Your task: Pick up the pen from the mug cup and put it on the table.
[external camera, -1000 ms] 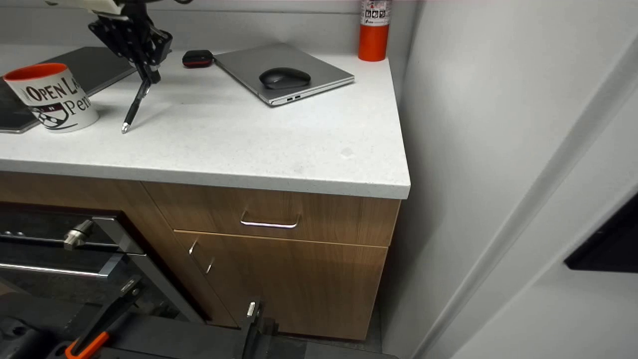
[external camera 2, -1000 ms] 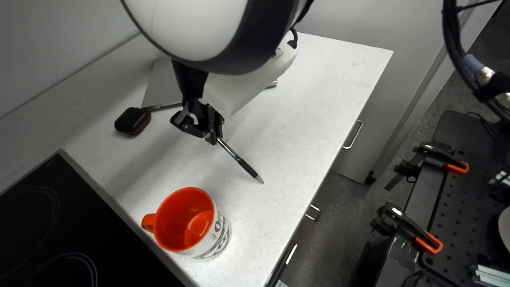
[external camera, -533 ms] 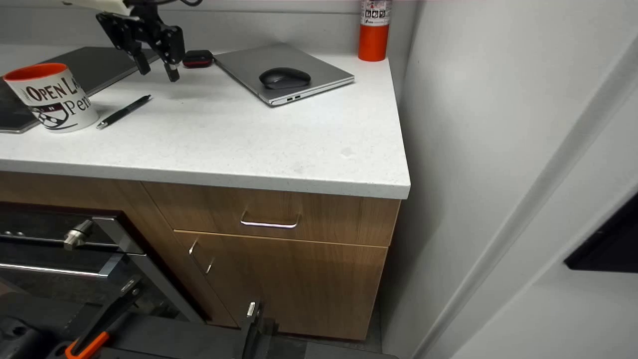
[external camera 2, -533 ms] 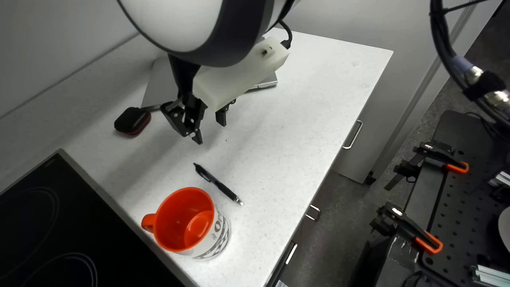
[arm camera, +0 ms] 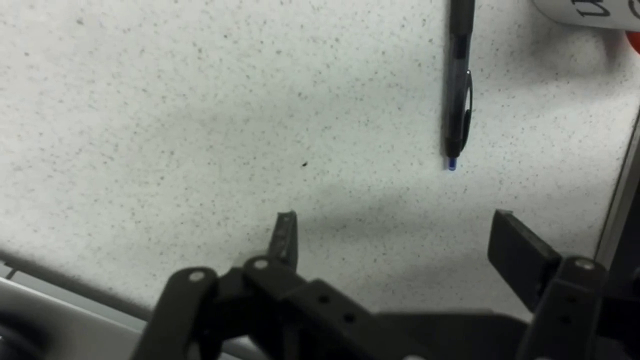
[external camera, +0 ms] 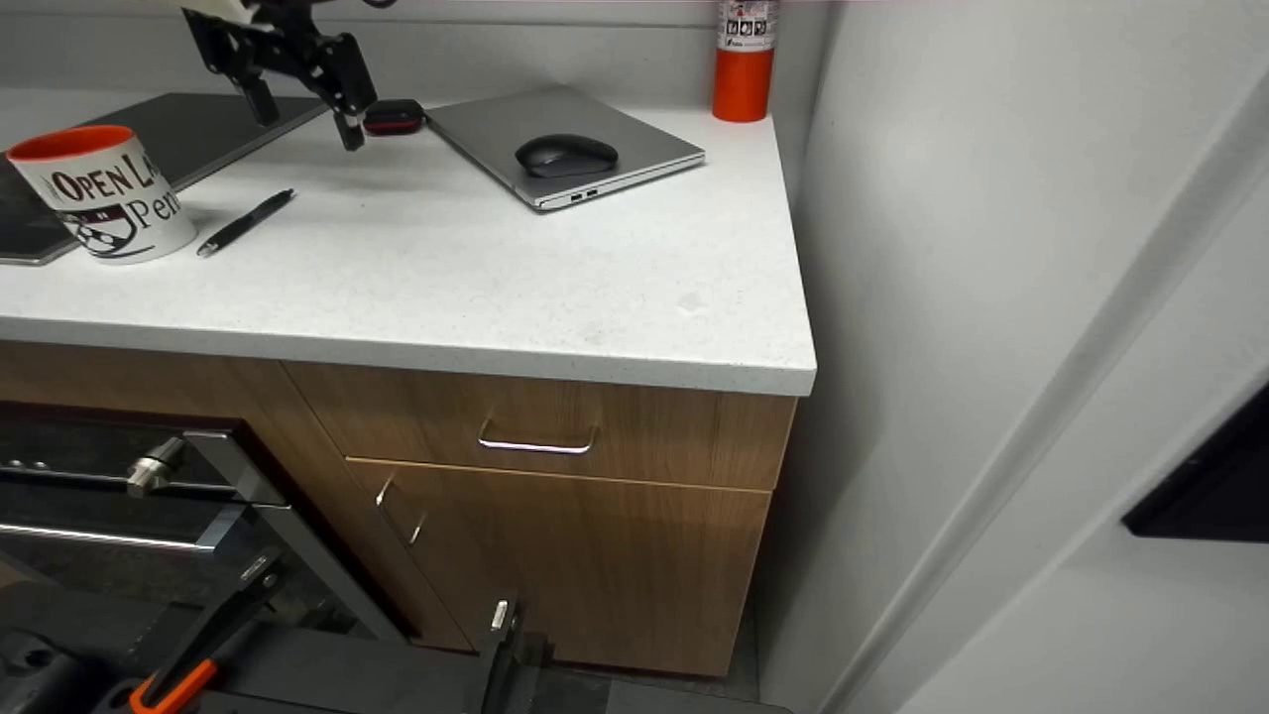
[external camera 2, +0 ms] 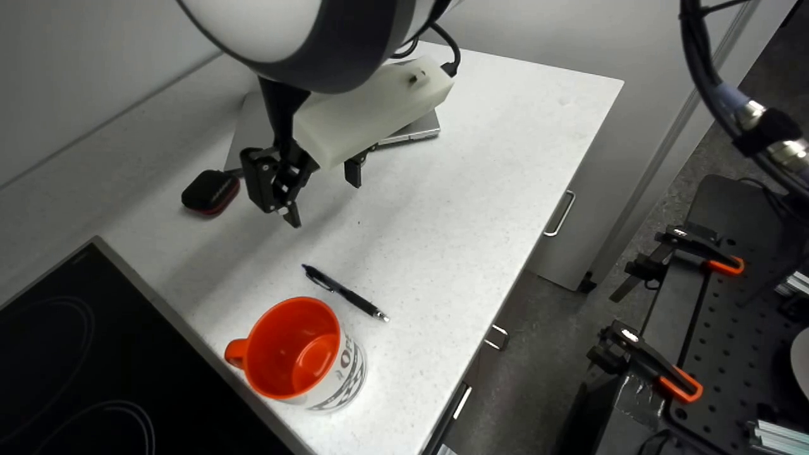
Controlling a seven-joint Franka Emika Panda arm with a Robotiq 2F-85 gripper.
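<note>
Across both exterior views, a white speckled worktop (external camera: 476, 288). At the top of an exterior view, over the worktop, a white-and-black arm (external camera 2: 328, 44). To the side, a black hob (external camera 2: 76, 354) with pale rings. Towards the back wall, a closed grey laptop (external camera: 555, 114). Upright in the back corner, a red canister (external camera: 742, 84). Beside the hob, a white mug (external camera 2: 344, 376) with red-orange inside and handle turned towards the hob. Over the worktop, the fingers (arm camera: 520, 255), spread wide, with speckled surface visible through the gap. On the laptop, a black mouse (external camera: 567, 156). Just beside the laptop's corner, a small black-and-red case (external camera: 394, 117). Flat on the worktop, out of the mug and just beside it without contact, a dark pen (arm camera: 457, 95), with silver tip towards the front edge and blue end nearest the fingers.
</note>
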